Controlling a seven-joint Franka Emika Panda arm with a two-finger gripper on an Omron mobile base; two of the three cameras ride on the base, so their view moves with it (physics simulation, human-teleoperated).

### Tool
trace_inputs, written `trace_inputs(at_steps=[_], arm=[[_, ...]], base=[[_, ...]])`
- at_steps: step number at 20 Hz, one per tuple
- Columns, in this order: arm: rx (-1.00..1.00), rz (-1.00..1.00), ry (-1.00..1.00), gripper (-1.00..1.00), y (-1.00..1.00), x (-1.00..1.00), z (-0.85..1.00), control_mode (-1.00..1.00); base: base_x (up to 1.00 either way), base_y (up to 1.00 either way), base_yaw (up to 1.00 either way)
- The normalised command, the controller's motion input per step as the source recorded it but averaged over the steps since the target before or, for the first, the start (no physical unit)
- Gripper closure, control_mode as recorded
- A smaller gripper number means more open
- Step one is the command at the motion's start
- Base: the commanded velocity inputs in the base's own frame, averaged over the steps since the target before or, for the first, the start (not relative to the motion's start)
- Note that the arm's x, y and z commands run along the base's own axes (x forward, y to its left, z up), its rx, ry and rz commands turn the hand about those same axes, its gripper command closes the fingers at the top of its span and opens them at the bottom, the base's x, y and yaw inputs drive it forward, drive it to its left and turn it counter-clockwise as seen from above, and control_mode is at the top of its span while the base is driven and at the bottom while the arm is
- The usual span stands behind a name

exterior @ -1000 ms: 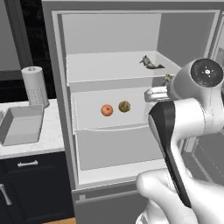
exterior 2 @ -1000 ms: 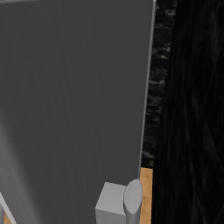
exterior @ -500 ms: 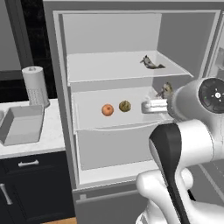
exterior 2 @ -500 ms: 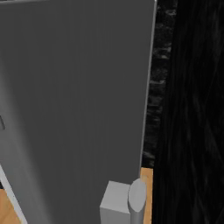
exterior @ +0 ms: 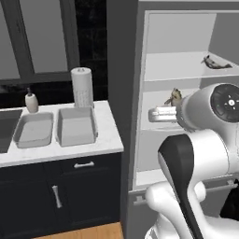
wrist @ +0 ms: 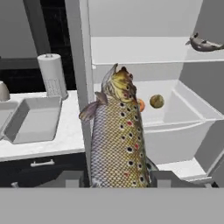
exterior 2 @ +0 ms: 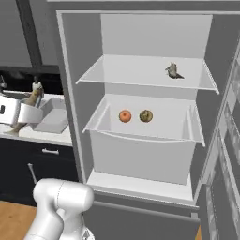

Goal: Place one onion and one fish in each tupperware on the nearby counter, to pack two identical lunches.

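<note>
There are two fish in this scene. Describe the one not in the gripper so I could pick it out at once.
Start at the open fridge right of the counter. Its upper shelf holds one small silver-grey fish near the right side. The other fish is spotted and clamped in the gripper, and the two round items sit lower, in the drawer.

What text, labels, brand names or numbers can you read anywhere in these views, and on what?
None: no readable text, label, brand, number or sign in any view.
The paper towel roll, soap bottle, both tupperware containers and fridge shelves are plain.
The spots on the fish held in the tool are skin markings, not characters.
The dark round cap on the arm has a pale centre mark too small to read.
</note>
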Motion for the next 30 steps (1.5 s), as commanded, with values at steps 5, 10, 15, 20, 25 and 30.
trace_inputs(at_steps=[5,10,15,20,25,30], arm=[[0.00,0.00,0.00,1.00,0.00,0.00,0.00,1.00],[0.00,0.00,0.00,1.00,0.00,0.00,0.00,1.00],[0.00,0.00,0.00,1.00,0.00,0.00,0.00,1.00],[0.00,0.00,0.00,1.00,0.00,0.00,0.00,1.00],[0.00,0.00,0.00,1.00,0.00,0.00,0.00,1.00],[0.00,0.00,0.00,1.00,0.00,0.00,0.00,1.00]], base=[[0.00,1.00,0.00],[0.41,1.00,0.00],[0.77,0.76,0.00],[0.72,0.25,0.00],[0.51,0.00,0.00],[0.52,0.00,0.00]])
